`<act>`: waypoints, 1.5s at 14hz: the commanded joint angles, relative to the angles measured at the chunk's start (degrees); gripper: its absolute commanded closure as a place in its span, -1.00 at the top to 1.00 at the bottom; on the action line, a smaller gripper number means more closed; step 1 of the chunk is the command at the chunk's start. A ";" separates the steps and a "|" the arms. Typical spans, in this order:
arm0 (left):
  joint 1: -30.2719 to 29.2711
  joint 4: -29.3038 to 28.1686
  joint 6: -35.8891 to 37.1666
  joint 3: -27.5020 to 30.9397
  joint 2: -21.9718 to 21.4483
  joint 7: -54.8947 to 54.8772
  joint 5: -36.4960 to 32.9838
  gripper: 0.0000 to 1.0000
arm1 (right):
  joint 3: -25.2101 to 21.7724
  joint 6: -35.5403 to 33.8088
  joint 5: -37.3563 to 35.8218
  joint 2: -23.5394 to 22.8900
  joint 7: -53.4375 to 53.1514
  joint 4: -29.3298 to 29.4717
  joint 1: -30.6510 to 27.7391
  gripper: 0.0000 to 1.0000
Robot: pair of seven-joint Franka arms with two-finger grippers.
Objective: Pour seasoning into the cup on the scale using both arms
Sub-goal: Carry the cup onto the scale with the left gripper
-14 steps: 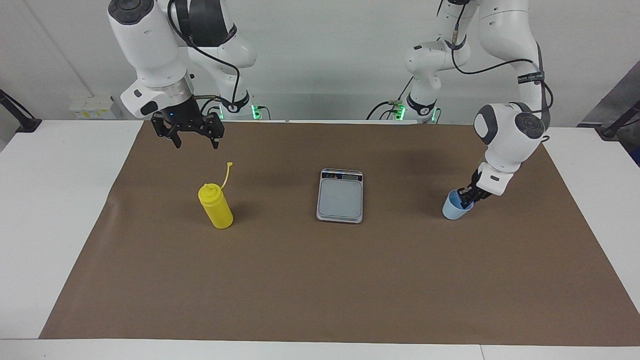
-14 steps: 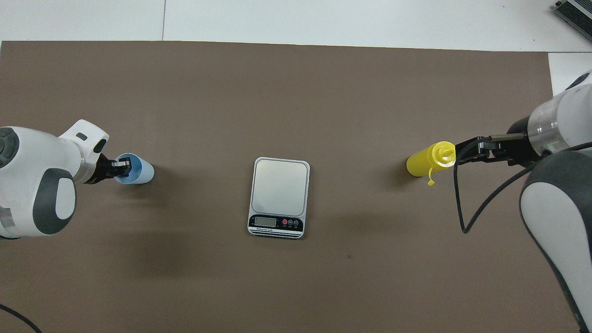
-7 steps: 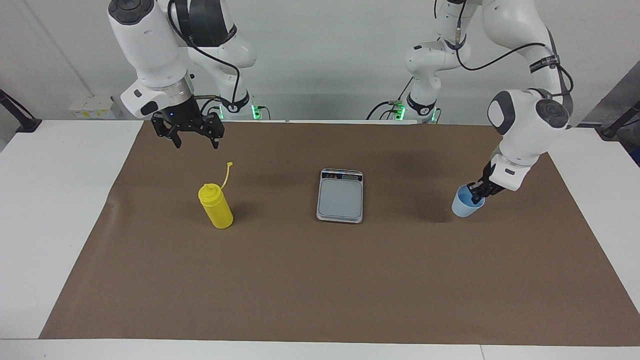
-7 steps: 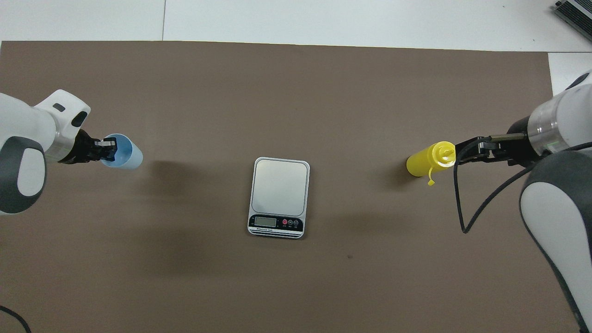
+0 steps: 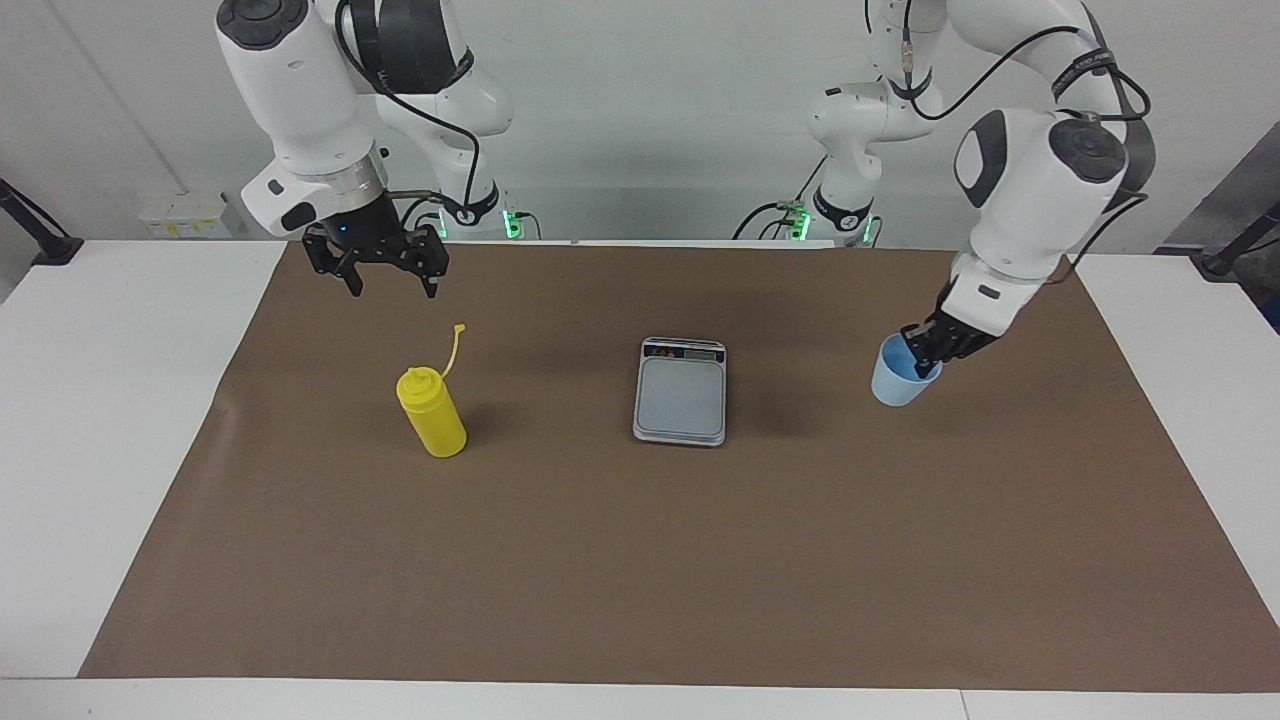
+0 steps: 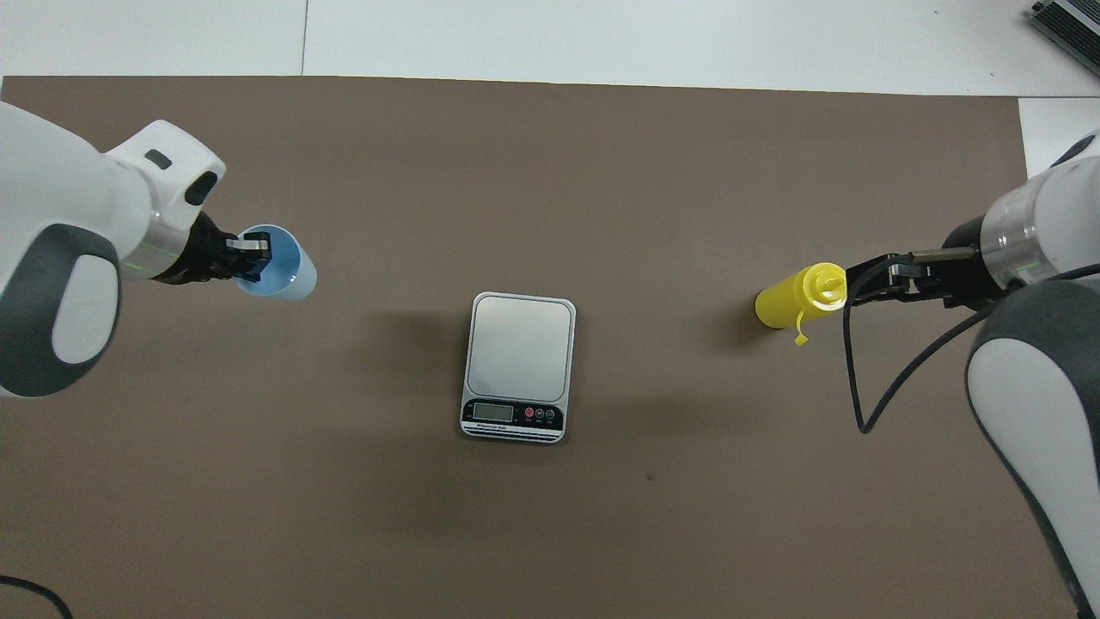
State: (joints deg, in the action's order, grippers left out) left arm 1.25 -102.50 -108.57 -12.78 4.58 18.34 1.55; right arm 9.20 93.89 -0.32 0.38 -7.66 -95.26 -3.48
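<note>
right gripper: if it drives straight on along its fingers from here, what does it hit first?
Probably the yellow bottle. The open right gripper points down, in the air above the seasoning bottle. In the overhead view it borders the bottle's top, so a graze can't be ruled out.

Brown mat (image 5: 640,560) over white table (image 5: 110,420)

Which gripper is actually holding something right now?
The left gripper: it is shut on the rim of the pale-blue cup, carried above the mat. The right gripper hangs open and empty over the yellow bottle.
</note>
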 commanded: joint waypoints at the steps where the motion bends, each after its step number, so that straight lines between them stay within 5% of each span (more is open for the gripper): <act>1: 6.81 -0.59 -1.28 0.56 0.25 6.42 -0.05 -1.00 | 0.21 1.12 -0.21 0.50 1.15 0.25 -0.65 1.00; 9: 21.76 -4.55 -13.67 0.48 6.57 22.06 -4.60 -1.00 | 0.21 0.95 -0.12 0.85 1.60 -0.46 -0.65 1.00; 21: 24.94 -5.60 -19.83 0.56 10.10 25.43 -5.24 -1.00 | 0.12 3.24 -0.21 1.20 2.65 -1.95 -0.74 1.00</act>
State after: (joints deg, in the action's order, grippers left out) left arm 25.44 -107.25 -126.47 -13.01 14.87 42.41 -2.24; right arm 9.19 96.20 -0.32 0.40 -6.59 -95.77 -3.51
